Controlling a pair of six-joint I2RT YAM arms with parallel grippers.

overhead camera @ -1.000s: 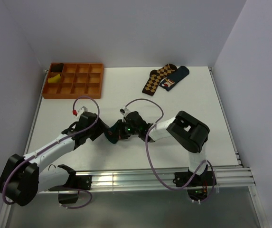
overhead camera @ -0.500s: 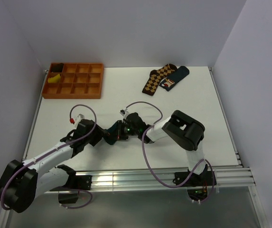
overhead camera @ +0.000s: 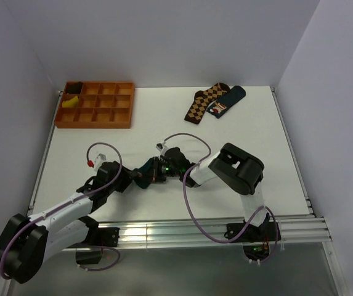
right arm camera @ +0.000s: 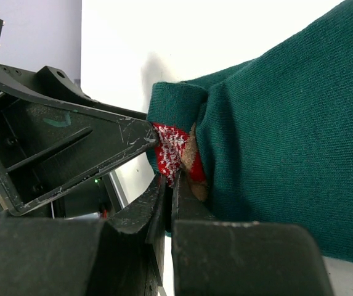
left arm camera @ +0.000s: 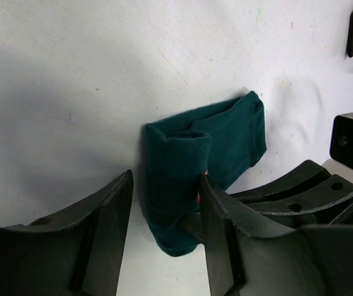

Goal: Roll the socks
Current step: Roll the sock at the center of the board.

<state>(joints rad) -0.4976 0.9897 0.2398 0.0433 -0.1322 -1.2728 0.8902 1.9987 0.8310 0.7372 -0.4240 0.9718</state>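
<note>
Step in hand: mid-roll. The teal socks (left arm camera: 231, 132) are laid at the table (overhead camera: 238, 123) front centre, one end folded over. The right gripper (right arm camera: 169, 182) is clamped on fabric beside the red patch (right arm camera: 173, 151). The left gripper (left arm camera: 165, 185) is spread astride the fold. Next, likely: fold to be pinched, rolled onward.

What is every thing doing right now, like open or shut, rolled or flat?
teal socks: partly rolled.
left gripper: open, fingers either side of the roll.
right gripper: shut, pinching the socks by the red patch.
argyle sock: flat, unrolled.
navy sock: flat, unrolled.
orange tray: two left-hand compartments filled, the rest empty.
</note>
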